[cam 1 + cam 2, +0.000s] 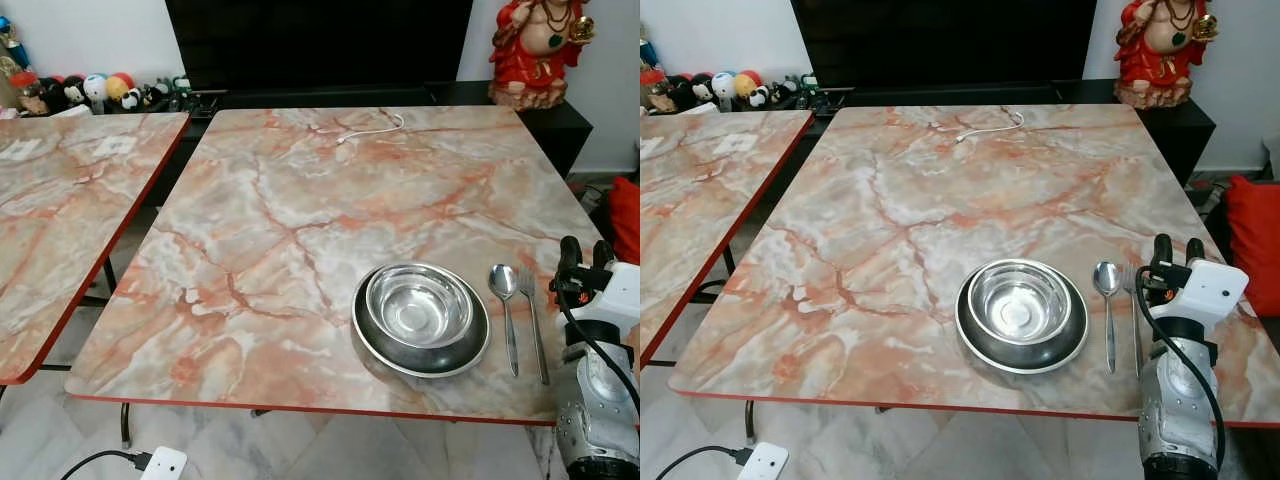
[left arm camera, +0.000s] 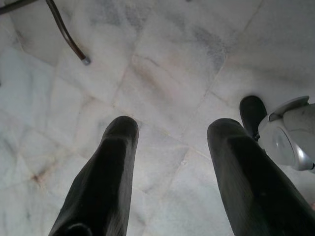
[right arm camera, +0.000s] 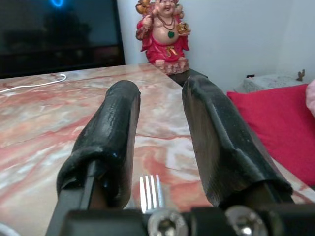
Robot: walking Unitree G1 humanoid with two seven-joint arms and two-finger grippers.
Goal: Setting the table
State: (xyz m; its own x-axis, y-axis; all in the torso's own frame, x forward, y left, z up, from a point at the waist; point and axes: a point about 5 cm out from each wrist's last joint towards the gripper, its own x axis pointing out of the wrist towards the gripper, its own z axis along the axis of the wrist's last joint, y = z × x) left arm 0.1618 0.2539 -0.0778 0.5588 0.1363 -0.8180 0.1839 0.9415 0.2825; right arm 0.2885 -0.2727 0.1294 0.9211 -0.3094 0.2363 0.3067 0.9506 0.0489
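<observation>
Bowl (image 1: 419, 305) sits inside a plate (image 1: 421, 345) near the front-right corner of the marble table (image 1: 300, 230), with a spoon (image 1: 504, 300) just to its right at 3 o'clock and a fork (image 1: 532, 320) right beside the spoon. All steel, all lined up pointing toward 12.

Right gripper (image 3: 158, 132) hangs over the table, just inside its right edge, at about 3 o'clock from the fork, near it but not touching. Fingers spread apart, nothing between them. Its wrist cam looks low across the tabletop and catches the fork tines (image 3: 150, 191) poking out between the two finger bases, plus a red cushion (image 3: 275, 123) that the head views mostly cut off.

Left gripper (image 2: 167, 177) hangs over the pale tiled floor (image 2: 162, 73), fingers also spread and holding nothing, with a dark table leg (image 2: 69, 37) nearby.

Far end at 12 o'clock: a white cable (image 1: 372, 130) on the table, a red figurine (image 1: 535, 50) on a black cabinet, and a row of small toys (image 1: 90, 90) at 10 o'clock. A second marble table (image 1: 60, 210) stands at 9 o'clock.

No readable writing or brands anywhere I can make out.
</observation>
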